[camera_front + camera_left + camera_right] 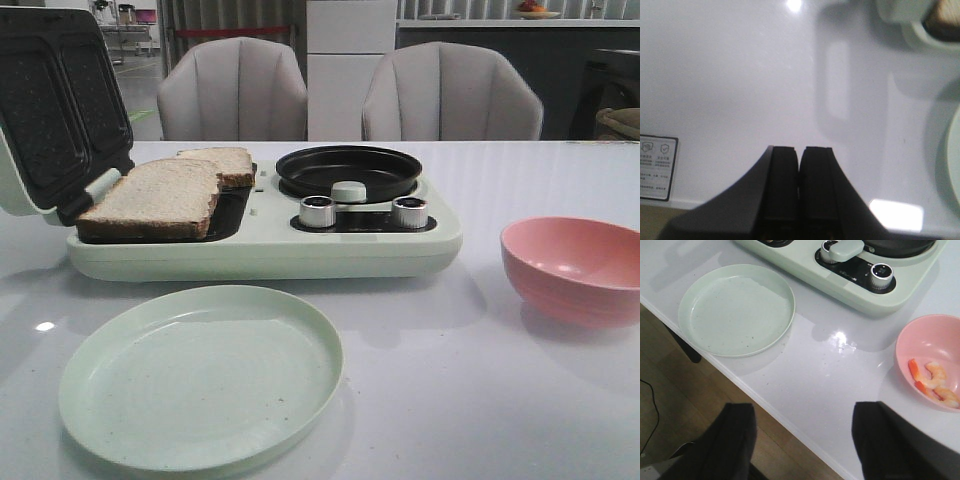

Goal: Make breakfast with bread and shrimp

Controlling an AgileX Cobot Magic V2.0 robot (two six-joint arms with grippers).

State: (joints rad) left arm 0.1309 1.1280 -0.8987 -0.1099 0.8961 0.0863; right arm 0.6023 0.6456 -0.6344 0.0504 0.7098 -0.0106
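Two bread slices (160, 197) lie on the open sandwich plate of the pale green breakfast maker (260, 250); the far slice (225, 163) is partly behind the near one. Shrimp (932, 381) lie in the pink bowl (925, 340), which the front view shows at the right (575, 270) with its inside hidden. My left gripper (799, 150) is shut and empty over bare white table. My right gripper (802, 412) is open and empty above the table's front edge, apart from the bowl. Neither gripper shows in the front view.
An empty pale green plate (200, 375) sits in front of the breakfast maker; it also shows in the right wrist view (735, 310). A black frying pan (348, 170) sits on the maker's right side above two knobs (318, 211). The lid (50, 110) stands open at left. Two chairs (235, 90) stand behind.
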